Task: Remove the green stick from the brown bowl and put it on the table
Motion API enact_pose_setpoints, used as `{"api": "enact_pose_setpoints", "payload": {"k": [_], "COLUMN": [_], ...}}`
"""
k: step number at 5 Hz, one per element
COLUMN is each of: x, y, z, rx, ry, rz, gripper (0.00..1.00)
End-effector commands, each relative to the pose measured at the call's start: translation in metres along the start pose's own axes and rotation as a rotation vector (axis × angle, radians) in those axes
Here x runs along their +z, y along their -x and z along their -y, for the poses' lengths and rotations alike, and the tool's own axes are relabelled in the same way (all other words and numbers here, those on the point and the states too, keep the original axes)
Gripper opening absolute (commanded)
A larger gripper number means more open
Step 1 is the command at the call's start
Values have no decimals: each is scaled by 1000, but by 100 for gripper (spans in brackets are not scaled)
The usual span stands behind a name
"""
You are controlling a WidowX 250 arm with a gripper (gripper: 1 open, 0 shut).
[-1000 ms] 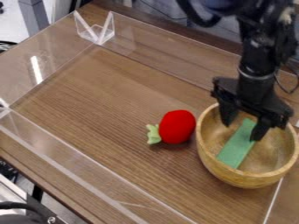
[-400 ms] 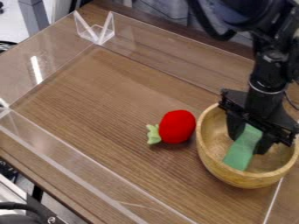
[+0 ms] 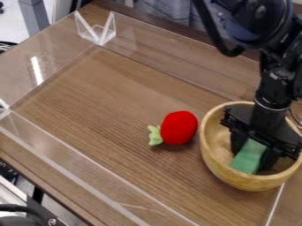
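Note:
The brown bowl point(image 3: 217, 161) stands at the table's right front corner. Inside it lies the green stick point(image 3: 250, 159), tilted against the bowl's inner wall, with only its lower part showing. My gripper point(image 3: 256, 150) reaches straight down into the bowl, its dark fingers point(image 3: 234, 141) spread on either side of the stick. The jaws stand apart and look open around the stick; contact with its sides is not clear. The dark wood-grain table point(image 3: 106, 106) lies to the left.
A red strawberry toy point(image 3: 178, 127) with a small green leaf lies just left of the bowl. Low clear acrylic walls point(image 3: 53, 146) border the tabletop, and a clear corner piece point(image 3: 97, 31) stands at the back left.
My gripper has moved a little right and dropped deeper into the bowl, so its fingers now straddle the green stick and cover its upper end. The bowl and strawberry toy have not moved.

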State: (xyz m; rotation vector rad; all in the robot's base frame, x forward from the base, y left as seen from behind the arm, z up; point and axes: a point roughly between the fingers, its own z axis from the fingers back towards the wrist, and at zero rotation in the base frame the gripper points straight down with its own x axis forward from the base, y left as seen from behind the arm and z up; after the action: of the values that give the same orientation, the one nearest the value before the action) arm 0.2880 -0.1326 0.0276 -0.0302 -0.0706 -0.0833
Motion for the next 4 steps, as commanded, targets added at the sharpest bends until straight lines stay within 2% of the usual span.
{"api": "enact_pose_setpoints", "payload": {"k": [1,2,4], "x": [11,20,35], "y": [-8,-15,-11], "z": [0,-5,-10], "rx": [47,97,95], "ry": [-4,-13,-21], "rz": [19,24,32], "gripper": [0,0,0]}}
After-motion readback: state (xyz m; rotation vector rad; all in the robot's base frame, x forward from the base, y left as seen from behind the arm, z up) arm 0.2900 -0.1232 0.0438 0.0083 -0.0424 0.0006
